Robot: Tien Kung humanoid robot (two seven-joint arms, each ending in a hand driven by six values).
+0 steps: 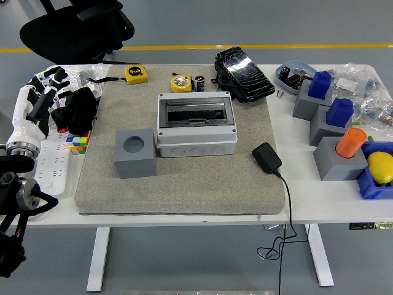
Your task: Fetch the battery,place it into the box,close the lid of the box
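Observation:
The battery (pixel 199 83), a small black cylinder, stands on the mat near its back edge next to a round yellow tape measure (pixel 180 82). The grey box (pixel 196 126) sits mid-mat; its dark windowed lid lies flat over the top. My left hand (pixel 46 89), white with black fingers, hovers over the table's left edge, far left of the box and the battery. Its fingers are spread and hold nothing. My right hand is out of view.
A grey cube with a round hole (pixel 135 153) touches the box's left side. A black charger (pixel 266 157) lies on the mat (pixel 184 190) at the right. A black bundle (pixel 77 110), a power strip (pixel 52 163) and a colour cube (pixel 77 142) lie by my left hand. Grey blocks (pixel 334 161) stand at the right.

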